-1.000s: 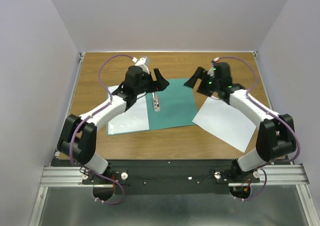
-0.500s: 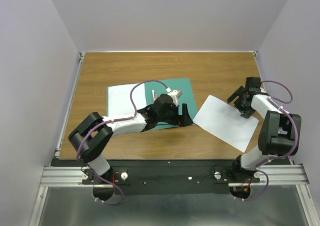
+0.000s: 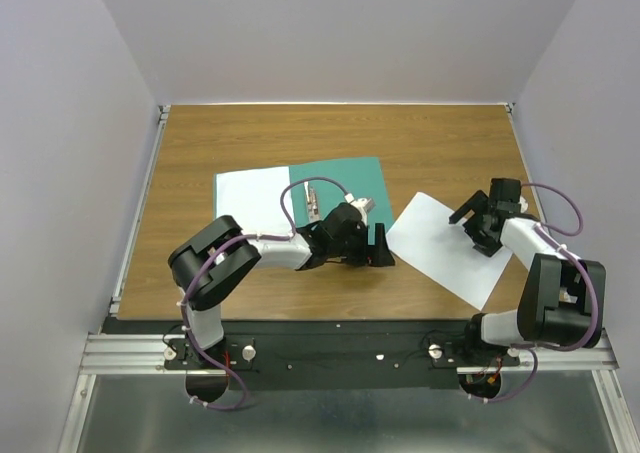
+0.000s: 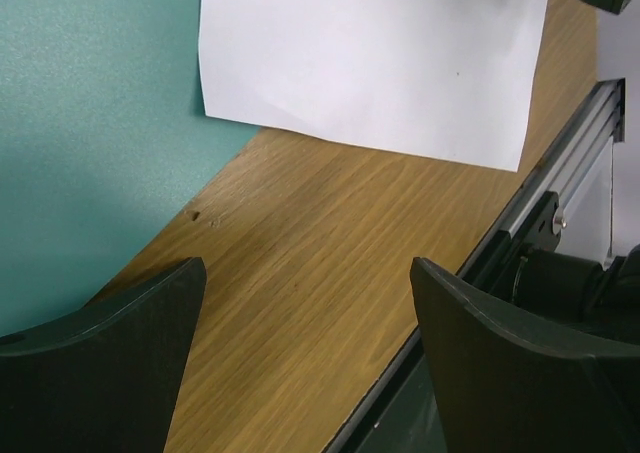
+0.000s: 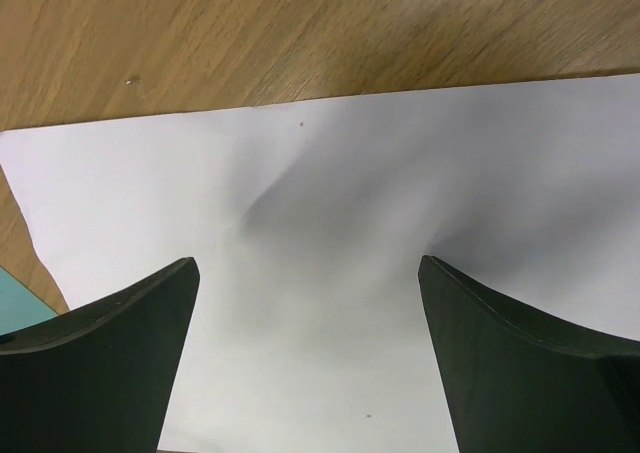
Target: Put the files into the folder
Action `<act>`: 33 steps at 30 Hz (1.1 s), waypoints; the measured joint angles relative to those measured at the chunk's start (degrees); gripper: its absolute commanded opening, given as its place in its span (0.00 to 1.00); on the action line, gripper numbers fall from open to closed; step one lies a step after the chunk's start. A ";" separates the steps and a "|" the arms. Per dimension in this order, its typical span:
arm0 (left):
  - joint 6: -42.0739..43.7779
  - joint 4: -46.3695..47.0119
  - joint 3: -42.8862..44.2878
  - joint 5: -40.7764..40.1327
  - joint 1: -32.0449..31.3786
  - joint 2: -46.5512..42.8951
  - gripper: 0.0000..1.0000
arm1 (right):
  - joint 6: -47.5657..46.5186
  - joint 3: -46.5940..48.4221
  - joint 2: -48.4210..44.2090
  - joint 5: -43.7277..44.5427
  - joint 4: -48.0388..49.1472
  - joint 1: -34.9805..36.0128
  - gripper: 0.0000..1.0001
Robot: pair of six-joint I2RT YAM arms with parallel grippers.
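Roughly halfway, by judgement: neither file clipped in, and the folder not shut. Leftmost, first white sheet (image 3: pixel 250 198): thin matte paper, rectangular, flat, lying at the left of the spine where the folder's left half would be; whether tucked under anything, cannot tell. Next, folder (image 3: pixel 345 178): teal-green, thin, flat, faintly grained surface, spread open on the wood-grain table (image 3: pixel 430 138), right half bare. At its spine, metal clip (image 3: pixel 311 198): small, narrow, silvery. Near the folder's near right corner, left gripper (image 4: pixel 305 268): dark curved fingers spread wide, holding nothing, low over bare wood. Further right, second white sheet (image 3: pixel 440 248): same plain paper, skewed on the table, well outside the folder apart from one corner overlapping the teal edge, with a soft ripple across its middle in the right wrist view. Rightmost, right gripper (image 5: pixel 308 263): jaws fully wide, empty, poised above that sheet's far right part. Left to do, by judgement: grasping the limp second sheet, squaring it onto the folder, closing the cover.
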 measured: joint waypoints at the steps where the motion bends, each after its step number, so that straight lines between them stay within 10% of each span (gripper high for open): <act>1: -0.37 0.28 0.02 -0.31 -0.04 0.09 0.93 | -0.13 -0.28 -0.28 -0.17 0.26 0.00 1.00; 20: -9.92 1.03 7.72 -6.80 -0.22 6.82 0.92 | -1.77 -5.51 -3.78 -8.59 7.39 3.37 0.97; 33: -14.82 -0.13 8.37 -10.84 -0.22 8.35 0.52 | -0.48 -7.48 -3.48 -14.12 12.72 3.74 0.97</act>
